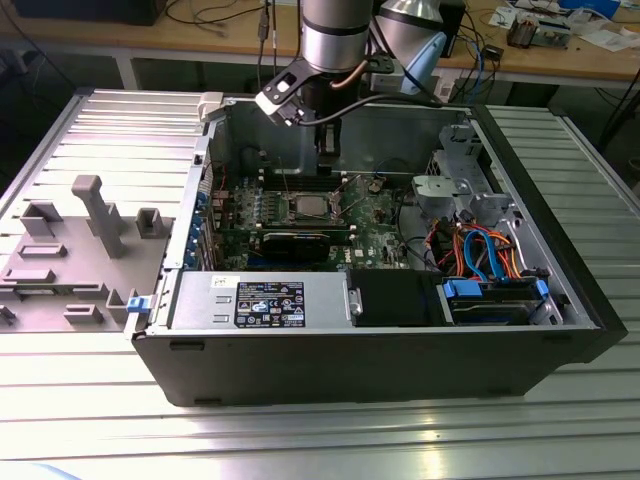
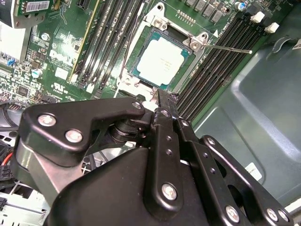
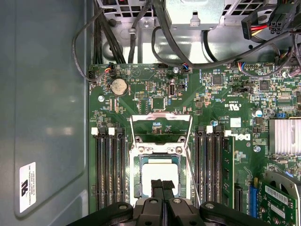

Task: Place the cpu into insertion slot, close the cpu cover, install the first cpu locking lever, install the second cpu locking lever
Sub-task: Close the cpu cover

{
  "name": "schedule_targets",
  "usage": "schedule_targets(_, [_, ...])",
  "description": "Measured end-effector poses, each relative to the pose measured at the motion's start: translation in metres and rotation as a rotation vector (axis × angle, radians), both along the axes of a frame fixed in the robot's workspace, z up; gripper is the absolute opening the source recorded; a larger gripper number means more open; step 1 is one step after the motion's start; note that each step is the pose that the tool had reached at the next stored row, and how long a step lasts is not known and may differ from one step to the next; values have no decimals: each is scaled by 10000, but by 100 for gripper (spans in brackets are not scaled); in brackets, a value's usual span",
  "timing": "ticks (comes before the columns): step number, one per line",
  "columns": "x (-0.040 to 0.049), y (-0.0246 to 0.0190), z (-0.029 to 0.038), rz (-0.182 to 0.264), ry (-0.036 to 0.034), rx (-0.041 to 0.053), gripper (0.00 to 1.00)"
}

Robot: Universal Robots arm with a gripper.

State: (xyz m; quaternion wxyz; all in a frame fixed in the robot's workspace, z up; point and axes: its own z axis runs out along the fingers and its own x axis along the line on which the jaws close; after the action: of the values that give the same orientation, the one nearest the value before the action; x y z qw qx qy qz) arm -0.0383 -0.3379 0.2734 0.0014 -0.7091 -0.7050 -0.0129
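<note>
An open computer case [image 1: 350, 360] lies on a ribbed metal surface [image 1: 90, 420]. Inside it, the tool [image 3: 162, 183] hangs with its fingers clenched together on nothing, directly over the insertion slot [image 3: 137, 174]. The cpu [image 3: 160, 169] sits flat in that slot. The cpu cover [image 3: 162, 114] is swung open just beyond the slot's right edge.

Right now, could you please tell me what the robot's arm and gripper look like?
The arm is a silver-grey cylinder with a pale blue joint cap and a cable looping at its wrist. The gripper is matte black: flat linkage bars pinned with silver screws.
</note>
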Motion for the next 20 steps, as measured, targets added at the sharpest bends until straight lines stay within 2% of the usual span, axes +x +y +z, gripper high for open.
schedule_targets(20, [20,0,7,0,1,-1,11])
